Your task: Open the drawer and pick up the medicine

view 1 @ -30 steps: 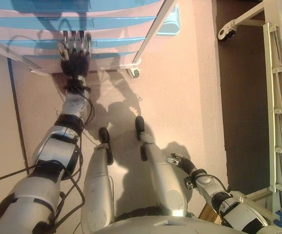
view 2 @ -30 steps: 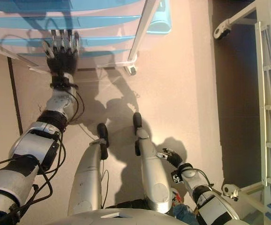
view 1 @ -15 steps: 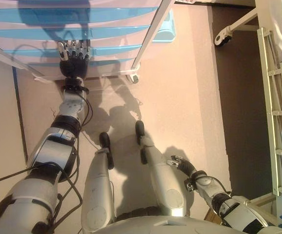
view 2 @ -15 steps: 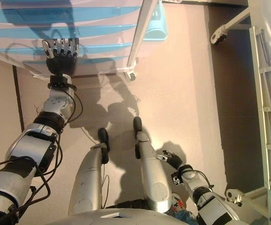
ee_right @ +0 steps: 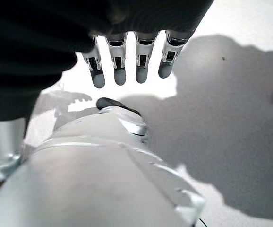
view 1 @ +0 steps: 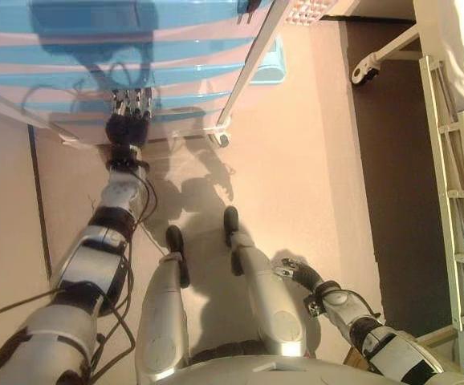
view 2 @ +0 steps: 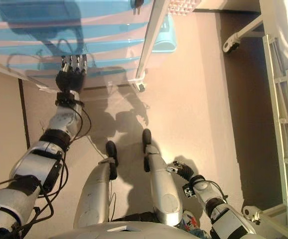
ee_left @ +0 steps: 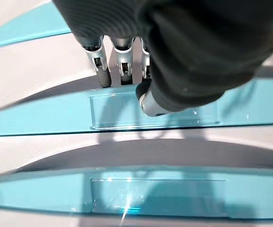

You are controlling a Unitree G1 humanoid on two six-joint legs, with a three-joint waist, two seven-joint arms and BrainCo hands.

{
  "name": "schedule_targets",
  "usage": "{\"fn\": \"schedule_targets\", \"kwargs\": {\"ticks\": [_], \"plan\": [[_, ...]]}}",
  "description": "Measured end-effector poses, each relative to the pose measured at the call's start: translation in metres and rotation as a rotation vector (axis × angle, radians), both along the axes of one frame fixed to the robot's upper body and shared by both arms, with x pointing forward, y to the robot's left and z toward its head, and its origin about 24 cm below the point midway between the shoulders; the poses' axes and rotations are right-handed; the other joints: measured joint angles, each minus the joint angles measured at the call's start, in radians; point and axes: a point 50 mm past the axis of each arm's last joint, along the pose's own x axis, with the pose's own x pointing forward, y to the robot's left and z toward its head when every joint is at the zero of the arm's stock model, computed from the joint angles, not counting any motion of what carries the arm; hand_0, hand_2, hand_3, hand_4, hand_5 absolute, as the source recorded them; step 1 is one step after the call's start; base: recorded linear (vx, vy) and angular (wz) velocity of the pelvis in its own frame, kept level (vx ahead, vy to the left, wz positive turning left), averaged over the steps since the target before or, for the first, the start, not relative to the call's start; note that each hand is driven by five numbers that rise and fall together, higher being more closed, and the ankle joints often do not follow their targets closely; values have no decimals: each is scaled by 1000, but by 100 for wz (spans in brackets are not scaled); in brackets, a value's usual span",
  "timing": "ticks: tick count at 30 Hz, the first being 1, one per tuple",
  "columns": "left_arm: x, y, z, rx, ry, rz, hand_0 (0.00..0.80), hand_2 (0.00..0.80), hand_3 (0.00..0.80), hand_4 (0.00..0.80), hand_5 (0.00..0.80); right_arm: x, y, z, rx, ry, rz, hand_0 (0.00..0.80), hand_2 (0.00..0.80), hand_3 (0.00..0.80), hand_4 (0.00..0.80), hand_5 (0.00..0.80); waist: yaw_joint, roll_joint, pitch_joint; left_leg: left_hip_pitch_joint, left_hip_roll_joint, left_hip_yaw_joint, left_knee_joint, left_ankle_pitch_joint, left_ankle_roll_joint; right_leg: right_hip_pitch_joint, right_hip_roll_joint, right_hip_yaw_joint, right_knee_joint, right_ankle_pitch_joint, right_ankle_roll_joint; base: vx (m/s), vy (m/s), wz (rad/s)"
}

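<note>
A drawer unit (view 1: 95,48) with pale fronts and translucent blue handles stands ahead, all drawers closed. My left hand (view 1: 128,127) reaches one of the lower drawers. In the left wrist view its fingers (ee_left: 112,66) hook into the gap above a blue handle (ee_left: 183,111) and the thumb (ee_left: 148,101) presses on the handle's front. My right hand (view 1: 292,269) hangs by my right leg, and its fingers (ee_right: 127,68) are straight and hold nothing. No medicine shows in any view.
The unit's white frame post (view 1: 248,64) and a caster (view 1: 218,139) stand to the right of my left hand. A white bed frame with rails (view 1: 449,184) and a caster wheel (view 1: 364,72) stands over dark floor on the right.
My left hand's fingers went from spread in front of the drawers to set on a lower drawer's blue handle. The camera view has shifted. The right hand has not moved.
</note>
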Motion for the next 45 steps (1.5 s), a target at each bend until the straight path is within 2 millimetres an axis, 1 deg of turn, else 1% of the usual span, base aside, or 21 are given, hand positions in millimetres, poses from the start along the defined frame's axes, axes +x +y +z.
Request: {"fn": "schedule_targets", "kwargs": {"ticks": [2,5,8,12,14,17,19,24,26,28,29,30,32,34,35,38,40,41,42,43,45], "plan": [[-24,-14,-40,-23,55,-65,800,800,800,800,800,-1,0,-1,-26,7,28,0,0,0,0,0,37,0,0,68,-1,-26,-43,6,-13,55,0,-24,1,-33,-10,-8,-100,20],[-59,-29,-80,-25,96,-164,800,800,800,800,800,5,-1,3,-42,-10,38,0,0,0,0,0,98,1,1,111,0,-57,-77,18,-36,95,3,-47,-1,-67,-19,17,-114,30],[-94,-28,-115,-25,171,-216,800,800,800,800,800,11,-2,7,-50,-28,35,0,0,0,0,0,141,2,1,165,13,-87,-103,31,-58,150,15,-75,0,-86,-34,18,-52,27],[-137,-18,-145,-29,235,-265,800,800,800,800,800,15,-7,10,-67,-30,22,0,0,0,0,0,181,15,0,193,30,-114,-138,53,-81,167,21,-107,25,-108,-52,-6,-18,21],[-158,-16,-162,-53,290,-289,800,800,800,800,800,12,-14,8,-87,-4,14,0,0,0,0,0,205,42,-8,210,37,-123,-160,62,-90,176,26,-115,31,-117,-62,9,-6,12],[-179,-16,-182,-67,387,-326,800,800,800,800,800,6,-24,6,-109,24,-1,0,0,0,0,0,208,107,-35,219,40,-155,-165,75,-100,191,25,-145,41,-127,-72,25,-12,25],[-192,-18,-196,-95,466,-323,800,800,800,800,800,2,-29,4,-116,32,-20,0,0,0,0,0,209,146,-59,219,46,-164,-166,78,-104,200,28,-158,44,-132,-78,48,-2,17],[-229,-28,-225,-198,659,-295,800,800,800,800,800,-26,-49,-9,-160,115,-95,0,0,0,0,0,225,228,-154,221,56,-195,-162,83,-121,206,33,-192,61,-162,-102,51,33,18],[-235,-28,-230,-196,703,-280,800,800,800,800,800,-39,-61,-13,-196,150,-136,0,0,0,0,0,232,240,-180,217,52,-201,-162,105,-128,206,29,-203,64,-168,-107,46,68,34],[-233,-27,-232,-156,743,-295,800,800,800,800,800,-46,-72,-14,-237,166,-180,0,0,0,0,0,235,234,-190,210,35,-202,-162,147,-132,208,11,-215,65,-169,-108,58,69,30],[-234,-25,-233,-117,772,-296,558,558,558,558,558,-49,-77,-14,-258,171,-206,0,0,0,0,0,235,227,-202,204,25,-201,-161,164,-127,207,0,-218,65,-169,-109,70,61,17],[-236,-23,-236,-74,810,-290,0,0,0,0,0,-56,-82,-16,-283,180,-227,0,0,0,0,0,234,225,-216,205,14,-201,-158,164,-125,207,-7,-220,64,-169,-109,69,45,7],[-247,-16,-243,7,907,-265,0,0,0,0,0,-67,-90,-18,-333,189,-290,0,0,0,0,0,233,218,-261,209,-6,-189,-144,137,-95,207,-17,-229,63,-168,-108,66,41,4],[-263,-3,-251,156,1070,-238,0,0,0,0,0,-82,-99,-20,-391,202,-367,0,0,0,0,0,233,221,-294,220,-4,-177,-157,113,-63,209,-12,-233,62,-168,-104,83,49,6],[-271,5,-255,231,1161,-223,0,0,0,0,0,-86,-104,-19,-419,197,-422,0,0,0,0,0,232,229,-303,228,2,-178,-174,91,-70,209,-5,-235,63,-167,-100,93,59,-2],[-297,32,-261,539,1436,-181,0,0,0,0,0,-87,-116,-13,-473,131,-586,0,0,0,0,0,227,212,-308,235,2,-177,-189,82,-65,216,2,-213,37,-155,-80,67,61,-17],[-311,46,-260,743,1562,-163,0,0,0,0,0,-85,-124,-7,-485,50,-687,0,0,0,0,0,215,193,-309,245,-2,-175,-198,85,-60,223,3,-203,30,-151,-74,53,74,-4],[-314,50,-260,824,1598,-168,0,0,0,0,0,-81,-128,-1,-491,-5,-714,0,0,0,0,0,209,186,-310,251,-4,-172,-198,85,-60,223,4,-193,31,-151,-74,37,79,-4],[-317,50,-260,920,1625,-179,0,0,0,0,0,-70,-132,11,-484,-114,-736,0,0,0,0,0,201,182,-310,255,-5,-159,-198,86,-59,222,5,-184,30,-150,-72,21,72,-16],[-319,49,-261,988,1639,-197,0,0,0,0,0,-53,-131,27,-468,-239,-721,0,0,0,0,0,188,181,-311,256,-7,-155,-200,86,-59,222,5,-180,23,-146,-67,30,100,-29],[-320,43,-262,1104,1643,-229,0,0,0,0,0,-18,-118,73,-408,-526,-649,0,0,0,0,0,158,178,-310,271,-14,-152,-220,91,-50,228,15,-152,-2,-129,-57,32,100,-36]]}}
